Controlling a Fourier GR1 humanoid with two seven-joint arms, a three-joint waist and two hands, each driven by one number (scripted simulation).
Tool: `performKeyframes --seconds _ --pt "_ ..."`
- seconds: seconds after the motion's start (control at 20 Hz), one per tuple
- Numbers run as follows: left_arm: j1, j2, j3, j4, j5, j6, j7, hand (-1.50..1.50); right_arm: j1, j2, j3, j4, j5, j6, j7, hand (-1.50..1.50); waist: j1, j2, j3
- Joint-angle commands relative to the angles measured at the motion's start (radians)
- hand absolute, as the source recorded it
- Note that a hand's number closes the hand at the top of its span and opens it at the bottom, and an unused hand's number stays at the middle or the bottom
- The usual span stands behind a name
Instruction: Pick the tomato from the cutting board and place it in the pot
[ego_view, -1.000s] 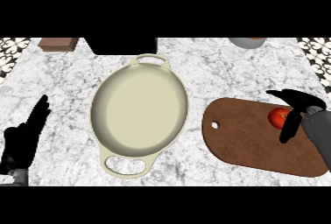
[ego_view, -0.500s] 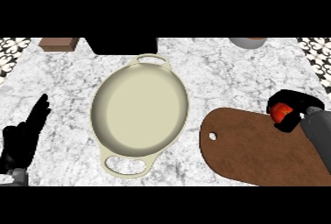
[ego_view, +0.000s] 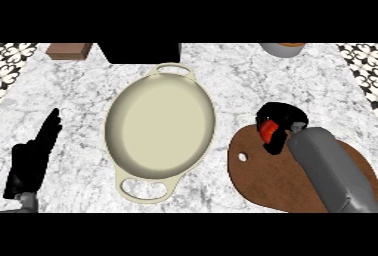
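My right hand (ego_view: 282, 120) is curled round the red tomato (ego_view: 269, 131), of which only a sliver shows between the fingers. It hovers over the far left edge of the brown cutting board (ego_view: 273, 182), with the grey forearm lying across the board. The cream oval pot (ego_view: 160, 125) stands empty at the centre of the counter, just left of the hand. My left hand (ego_view: 33, 157) rests open at the left edge, fingers pointing up.
A brown block (ego_view: 70, 50) and a black box (ego_view: 140, 52) stand at the back left. A grey container (ego_view: 284, 48) sits at the back right. Marble counter (ego_view: 229, 80) lies between the pot and the board.
My right hand has closed on the tomato and carried it up and to the left, off the board's middle toward the pot. The cutting board has shifted. The left hand stayed put.
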Motion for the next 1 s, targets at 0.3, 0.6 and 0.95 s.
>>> performKeyframes --seconds 0.3,0.6,0.95 --pt "-0.068 -0.02 -0.064 0.014 -0.022 -0.024 0.017 0.0 -0.137 0.298 0.401 -0.287 0.021 -0.196 0.306 1.5 0.099 -0.009 0.0" --pt "-0.035 -0.012 -0.049 0.027 -0.012 -0.035 0.005 0.0 -0.219 0.3 0.573 -0.5 0.105 -0.405 0.633 1.5 0.084 -0.02 0.0" --pt "-0.084 0.006 -0.029 0.033 0.0 -0.047 0.012 0.0 -0.371 0.301 0.704 -0.65 0.099 -0.573 1.033 1.5 0.084 -0.002 -0.001"
